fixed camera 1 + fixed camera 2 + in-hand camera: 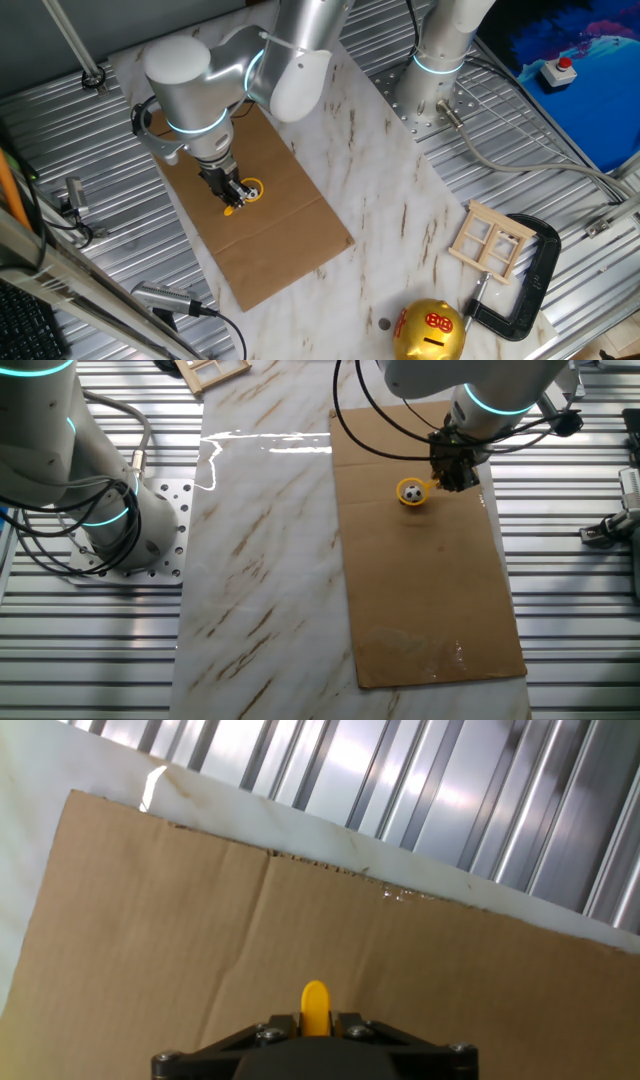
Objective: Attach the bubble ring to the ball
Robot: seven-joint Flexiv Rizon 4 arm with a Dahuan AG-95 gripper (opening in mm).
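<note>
While gripper (447, 482) pinches bubble ring (412, 493) handle, hoop round ball (412, 491)

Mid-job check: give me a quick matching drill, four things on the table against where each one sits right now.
Things:
1. ball
2. bubble ring
3. gold piggy bank
4. black clamp

Places:
A. at the marble edge, beside the small wooden frame
B. inside the yellow hoop, on the cardboard
C. handle between the gripper fingers, hoop around the ball
D. near the marble corner, off the cardboard

Pairs: 1-B, 2-C, 3-D, 4-A
</note>
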